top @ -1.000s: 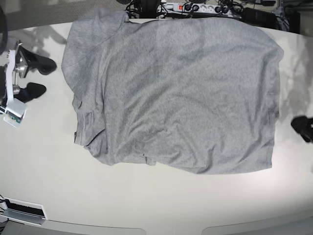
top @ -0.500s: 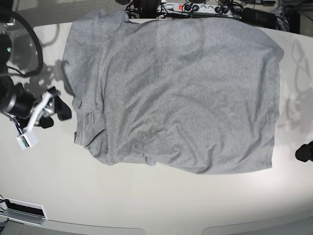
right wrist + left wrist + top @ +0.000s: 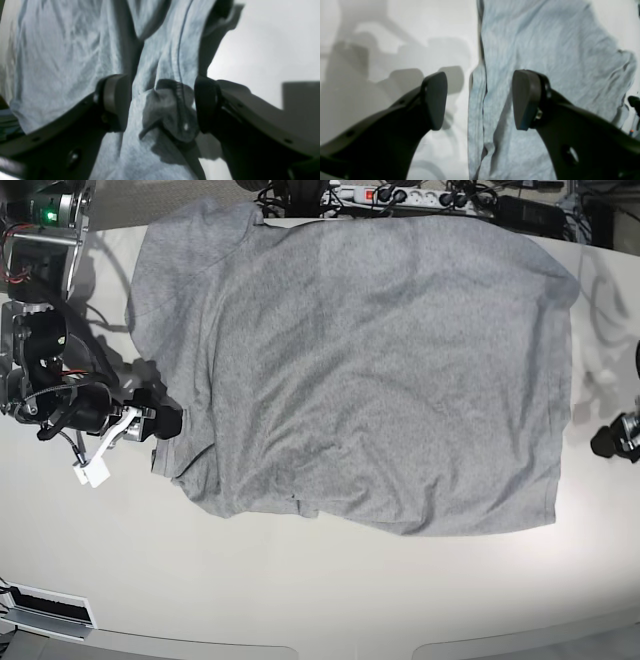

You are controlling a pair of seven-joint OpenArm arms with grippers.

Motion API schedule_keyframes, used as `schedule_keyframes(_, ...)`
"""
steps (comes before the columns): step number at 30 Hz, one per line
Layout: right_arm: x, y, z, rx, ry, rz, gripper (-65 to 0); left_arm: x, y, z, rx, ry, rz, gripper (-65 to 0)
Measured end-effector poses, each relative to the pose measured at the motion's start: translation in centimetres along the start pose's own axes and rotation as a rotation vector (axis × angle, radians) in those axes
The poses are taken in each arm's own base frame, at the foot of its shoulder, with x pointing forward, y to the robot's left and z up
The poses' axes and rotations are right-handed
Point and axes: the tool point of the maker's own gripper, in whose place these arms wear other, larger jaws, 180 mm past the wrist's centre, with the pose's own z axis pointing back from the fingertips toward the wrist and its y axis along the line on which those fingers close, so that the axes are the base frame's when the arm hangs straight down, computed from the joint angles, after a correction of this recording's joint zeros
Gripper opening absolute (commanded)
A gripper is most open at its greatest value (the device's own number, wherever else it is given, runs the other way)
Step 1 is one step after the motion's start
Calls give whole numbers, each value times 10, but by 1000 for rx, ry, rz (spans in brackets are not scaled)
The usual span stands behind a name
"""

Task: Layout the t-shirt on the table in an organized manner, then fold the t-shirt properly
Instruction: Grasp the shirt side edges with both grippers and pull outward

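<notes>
Beyond the far edge of the work surface lies a white multi-socket power strip [image 3: 400, 195] amid a tangle of black cables [image 3: 300, 194] — a dark boxy unit [image 3: 530, 212] beside them — while bright overhead light throws soft grey shadows.

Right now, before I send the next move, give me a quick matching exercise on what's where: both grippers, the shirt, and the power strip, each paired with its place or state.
Column one:
1. right gripper
2. left gripper
3. t-shirt
4. power strip

Column two:
A. beyond the far edge of the table, among cables
B. open, over the rumpled sleeve edge of the shirt
C. spread plain side up, no lettering showing
D. open, just off the shirt's straight edge, at the base view's right side

Pairs: 1-B, 2-D, 3-C, 4-A
</notes>
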Motion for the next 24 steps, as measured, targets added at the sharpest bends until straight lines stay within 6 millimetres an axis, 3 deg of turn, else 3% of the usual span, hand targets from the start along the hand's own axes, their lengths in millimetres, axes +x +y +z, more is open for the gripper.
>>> schedule_keyframes(6, -7, 14, -19, 23, 2, 6, -237, -40, 1, -23, -4, 26, 30, -247)
schedule_keyframes(8, -7, 20, -24, 41, -13, -2, -283, -48, 0, -28, -8, 38, 35, -247)
schedule_keyframes(13, -11, 23, -29, 38, 4, 16, -440, -41, -7, -34, -23, 7, 33, -248)
schedule_keyframes(18, -11, 22, -28, 35, 4, 18, -445, -32, -6, -34, -19, -44, 33, -249)
schedule_keyframes(20, -11, 22, -28, 35, 5, 17, -490, -31, -3, -35, 2, -51, 10, -303)
schedule_keyframes(22, -11, 22, -28, 35, 4, 18, -540, -33, 1, -40, 36, -52, 11, -399)
schedule_keyframes(24, -11, 21, -28, 35, 4, 18, -543, -38, 2, -47, 66, -38, 13, -430)
